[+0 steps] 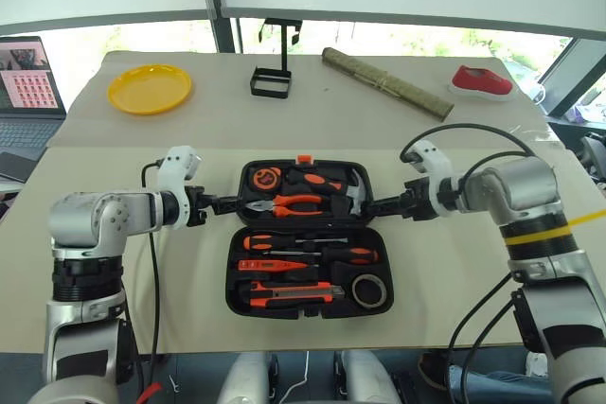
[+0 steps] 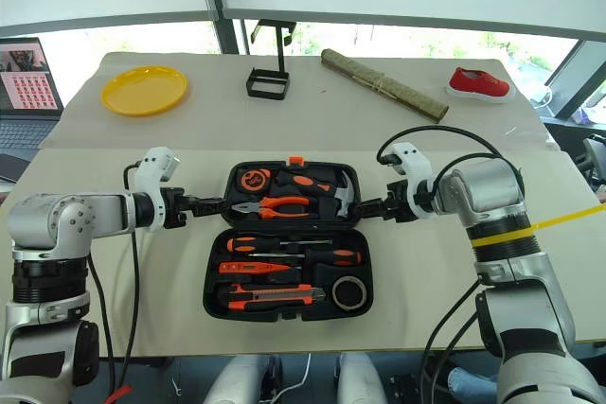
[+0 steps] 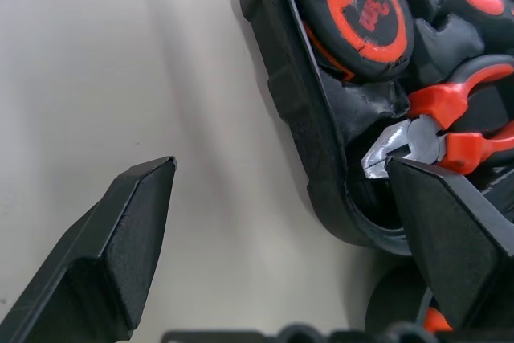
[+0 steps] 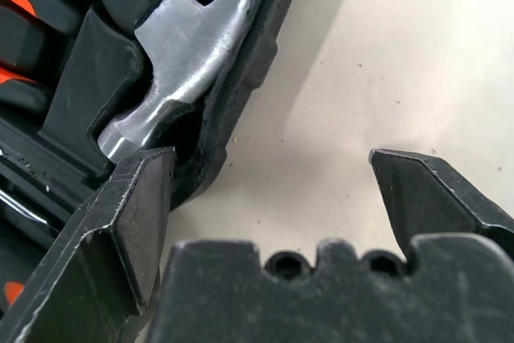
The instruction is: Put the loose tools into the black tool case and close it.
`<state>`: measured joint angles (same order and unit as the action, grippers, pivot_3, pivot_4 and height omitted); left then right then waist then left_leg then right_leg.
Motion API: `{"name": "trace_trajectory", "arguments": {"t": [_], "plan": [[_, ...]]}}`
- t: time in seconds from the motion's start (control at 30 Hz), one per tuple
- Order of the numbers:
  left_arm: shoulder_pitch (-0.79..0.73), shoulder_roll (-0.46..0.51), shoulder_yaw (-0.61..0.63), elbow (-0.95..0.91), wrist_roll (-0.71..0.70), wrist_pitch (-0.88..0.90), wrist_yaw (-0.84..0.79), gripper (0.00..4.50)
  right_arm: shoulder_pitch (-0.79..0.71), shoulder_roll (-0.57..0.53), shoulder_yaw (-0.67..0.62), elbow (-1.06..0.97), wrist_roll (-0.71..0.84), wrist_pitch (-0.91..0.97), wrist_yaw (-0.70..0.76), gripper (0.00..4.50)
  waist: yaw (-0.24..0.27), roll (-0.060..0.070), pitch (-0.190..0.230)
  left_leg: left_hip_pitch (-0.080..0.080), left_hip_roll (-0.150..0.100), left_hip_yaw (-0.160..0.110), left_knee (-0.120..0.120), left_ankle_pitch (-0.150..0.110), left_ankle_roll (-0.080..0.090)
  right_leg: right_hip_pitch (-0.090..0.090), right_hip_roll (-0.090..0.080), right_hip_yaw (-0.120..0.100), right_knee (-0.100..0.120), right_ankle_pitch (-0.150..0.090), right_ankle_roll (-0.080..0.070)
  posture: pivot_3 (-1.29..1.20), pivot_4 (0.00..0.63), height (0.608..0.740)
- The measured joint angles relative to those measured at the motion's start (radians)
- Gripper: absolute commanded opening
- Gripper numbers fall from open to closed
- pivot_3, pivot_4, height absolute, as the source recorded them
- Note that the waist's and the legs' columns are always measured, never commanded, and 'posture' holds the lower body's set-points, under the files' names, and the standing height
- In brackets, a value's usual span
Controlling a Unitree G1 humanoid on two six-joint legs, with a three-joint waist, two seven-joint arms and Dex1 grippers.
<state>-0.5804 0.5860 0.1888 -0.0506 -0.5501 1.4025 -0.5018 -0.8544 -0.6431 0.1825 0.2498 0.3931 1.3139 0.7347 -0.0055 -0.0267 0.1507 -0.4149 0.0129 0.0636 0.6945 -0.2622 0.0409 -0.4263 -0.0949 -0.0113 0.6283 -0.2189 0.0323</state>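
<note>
1. Both claws, left [image 1: 230,203] and right [image 1: 371,204], are spread wide, nothing gripped, flanking the far half of the tool case [image 1: 234,283].
2. Tools are seen seated inside.
3. An uneven lift could twist the lid and spill tools.

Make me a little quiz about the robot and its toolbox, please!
1. True or false: the black tool case lies open on the table.
2. Which tool sits in the far half of the case? A) hammer B) utility knife C) tape roll
3. Fill in: the left gripper and right gripper both have their fingers ____.

Key
1. True. Both halves lie flat with the tools showing.
2. A. The hammer lies beside the pliers in the far half; the knife and tape roll are in the near half.
3. Open, one at each end of the far half.
</note>
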Motion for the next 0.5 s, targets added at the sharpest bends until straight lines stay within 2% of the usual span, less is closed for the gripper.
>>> {"name": "trace_trajectory", "arguments": {"t": [0.03,0.1,0.2,0.3,0.5], "plan": [[0.005,-0.007,0.002,-0.002,0.000,-0.001,0.006,4.50,0.000,0.008,-0.002,0.007,0.000,0.000,-0.002,4.47,0.000,0.000,0.000,0.000,0.000,0.000,0.000,-0.001,0.001,0.000,0.000,0.000,0.000,0.000,0.000,0.00,0.150,0.740],[0.005,-0.014,0.007,-0.001,-0.001,-0.002,0.018,4.50,-0.008,0.029,-0.007,0.022,-0.001,0.002,-0.017,3.95,-0.001,0.000,0.000,0.001,0.000,0.000,0.000,-0.001,0.001,0.001,0.000,0.000,0.001,0.000,0.000,0.00,0.150,0.740],[0.004,-0.019,0.004,0.015,0.002,-0.019,0.022,3.76,-0.028,0.052,-0.008,0.058,-0.008,0.002,-0.030,3.05,-0.001,0.000,0.000,0.002,0.000,0.000,0.000,-0.001,0.001,0.001,0.000,0.000,0.001,0.000,0.000,0.00,0.150,0.740],[0.001,-0.027,0.000,0.030,-0.001,-0.033,0.019,2.60,-0.044,0.063,-0.009,0.083,-0.009,0.003,-0.036,2.00,0.001,0.000,0.000,0.004,0.000,-0.001,0.000,-0.001,0.001,0.004,-0.001,-0.001,0.001,0.000,0.000,0.00,0.150,0.740],[-0.030,-0.041,-0.017,0.083,-0.011,-0.054,-0.012,0.56,-0.062,0.072,0.004,0.084,-0.003,0.025,-0.024,0.06,0.003,0.000,-0.001,0.009,-0.001,0.000,0.001,-0.001,0.001,0.007,-0.001,0.001,0.000,0.001,-0.001,0.00,0.150,0.740]]}}
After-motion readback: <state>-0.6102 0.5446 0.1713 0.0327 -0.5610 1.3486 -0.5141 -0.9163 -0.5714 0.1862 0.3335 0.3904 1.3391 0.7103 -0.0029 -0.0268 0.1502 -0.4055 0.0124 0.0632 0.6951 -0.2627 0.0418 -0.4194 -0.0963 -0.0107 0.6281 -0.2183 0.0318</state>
